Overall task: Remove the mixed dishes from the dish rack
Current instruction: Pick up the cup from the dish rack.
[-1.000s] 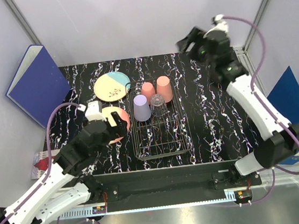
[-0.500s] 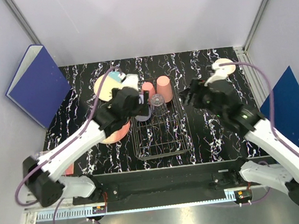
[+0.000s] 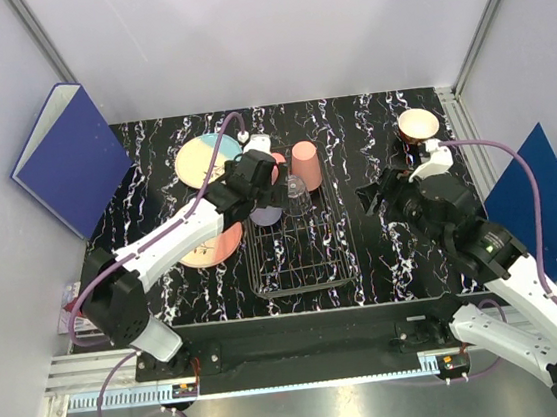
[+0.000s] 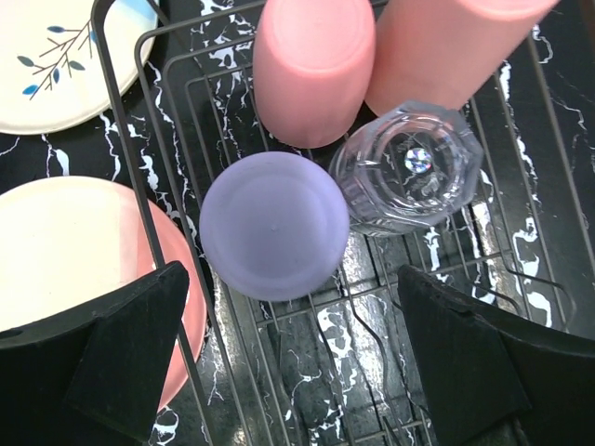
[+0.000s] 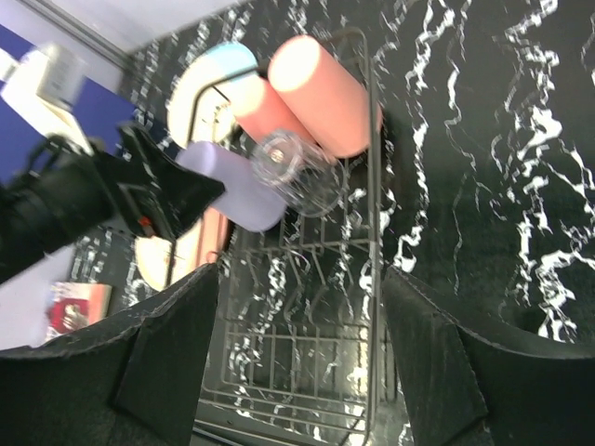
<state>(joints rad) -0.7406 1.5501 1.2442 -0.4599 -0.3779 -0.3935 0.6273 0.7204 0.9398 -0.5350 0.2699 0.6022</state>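
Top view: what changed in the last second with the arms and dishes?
The left gripper swung from the salmon-pink plate to hover, open, over the lavender cup in the wire dish rack. The right gripper, open, pulled back from the far corner, uncovering a red bowl. The salmon-pink cups, clear glass and blue-and-cream plate stayed put.

- Dish rack [image 3: 299, 256]: cups and glass crowd the far end; the near half is bare wire floor, open from above
- Lavender cup [image 4: 274, 225]: clear glass [image 4: 409, 167] just beside it on the right, salmon-pink cup [image 4: 313, 65] close behind; only narrow gaps
- Left of the lavender cup, the rack's rim wire and a salmon-pink plate [image 4: 56, 260] crowd that side
- Left gripper [image 4: 297, 362]: fingers spread wider than the lavender cup
- Table [image 3: 384, 247]: bare strip right of the rack; red bowl [image 3: 417, 125] stands at the far right corner
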